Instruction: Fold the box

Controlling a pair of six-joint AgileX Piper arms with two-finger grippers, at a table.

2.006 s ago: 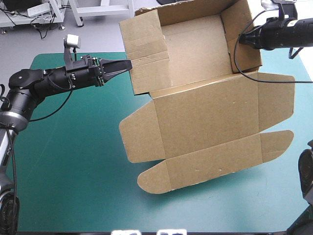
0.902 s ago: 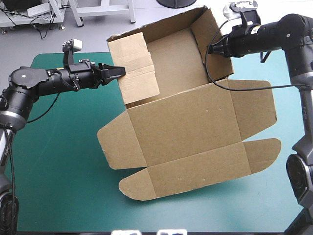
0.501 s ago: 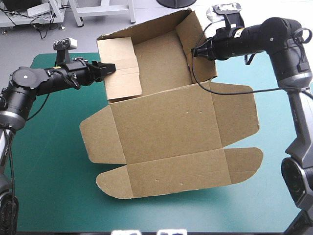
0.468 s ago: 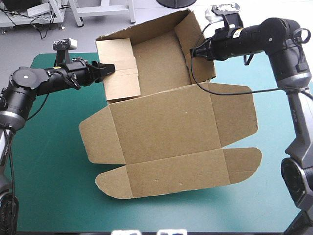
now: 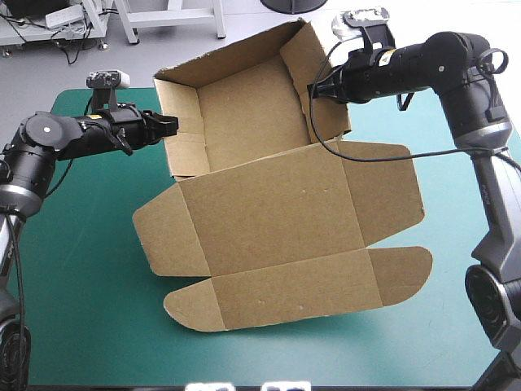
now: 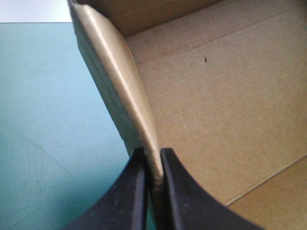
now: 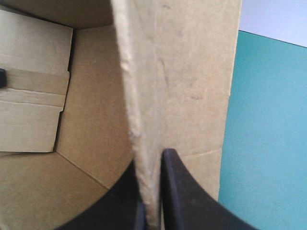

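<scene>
The brown box [image 5: 277,204] is held in the air as an open tray over the table's far side, its lid and rounded flaps hanging toward the near edge. My left gripper [image 5: 169,123] is shut on the tray's left wall, the board edge [image 6: 144,139] pinched between its black fingers [image 6: 132,191]. On the other side, my right gripper [image 5: 313,90] is shut on the raised right wall [image 7: 144,143], seen edge-on in the right wrist view. The tray's inside [image 5: 248,114] shows a folded left panel [image 7: 33,86].
Bare teal-green cover [image 5: 81,269] lies to the left of and in front of the box. More cover [image 5: 464,220] shows to the right of the lid. The tray's back wall overhangs the table's far edge [image 5: 146,90].
Both arms have carried the box leftward across the table. The left wall has swung from leaning inward to upright, with my left gripper still on it.
</scene>
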